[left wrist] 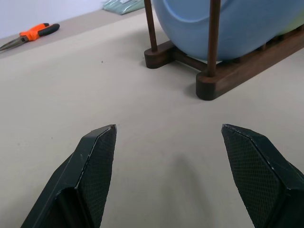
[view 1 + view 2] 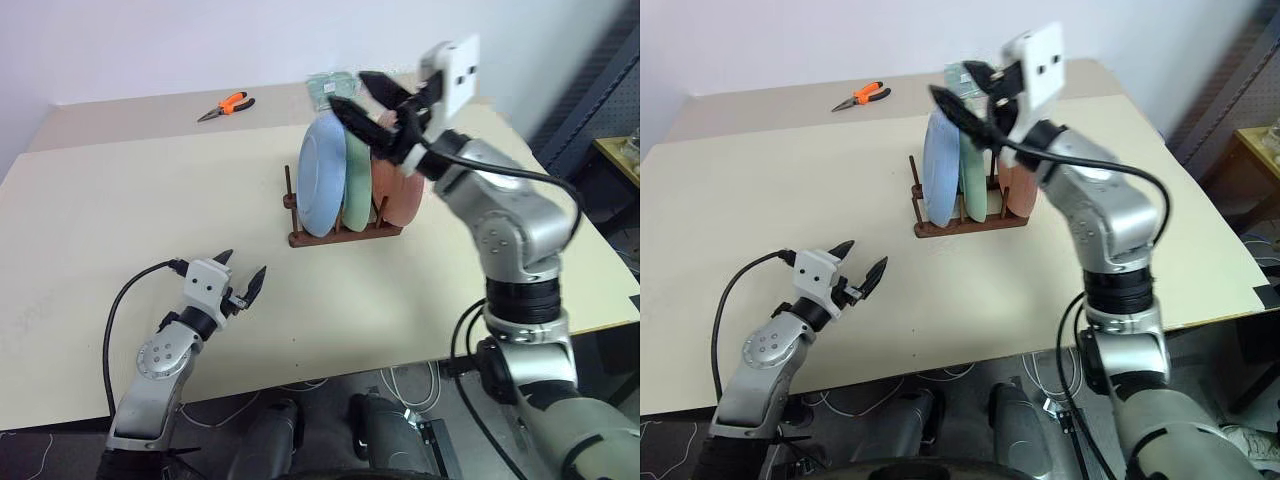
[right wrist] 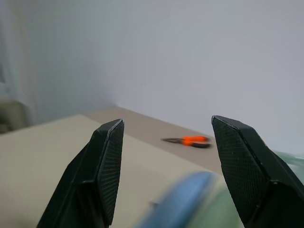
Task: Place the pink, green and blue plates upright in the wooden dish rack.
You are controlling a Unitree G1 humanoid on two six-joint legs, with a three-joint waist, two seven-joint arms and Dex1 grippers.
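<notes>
- Left gripper (image 2: 243, 272): low over the table (image 2: 120, 200), near its front edge; the two black fingers (image 1: 95, 161) stand wide apart with bare tabletop between them; holds and touches nothing.
- Orange-handled pliers (image 2: 227, 104): flat on the far part of the table, well beyond the left gripper and well apart from the rack.
- Wooden dish rack (image 2: 345, 232): dark-brown, two base rails with thin upright pegs; ahead of the left gripper and off to its right, directly below the right gripper.
- Blue plate (image 2: 322, 175): on edge in the rack, at the end nearest the left gripper, a peg in front of its face.
- Green plate (image 2: 356, 180): on edge, in the middle, just beside the blue one.
- Pink plate (image 2: 392, 195): on edge, at the rack's right end, partly behind the right arm.
- Right gripper (image 2: 362, 94): raised above the plates' top rims, pointing left and slightly upward; fingers (image 3: 107, 166) parted with empty air between them; grips nothing, clear of the plates.
- Pale green packet (image 2: 325, 88): on the table behind the rack, beyond the right gripper; what it is cannot be told.
</notes>
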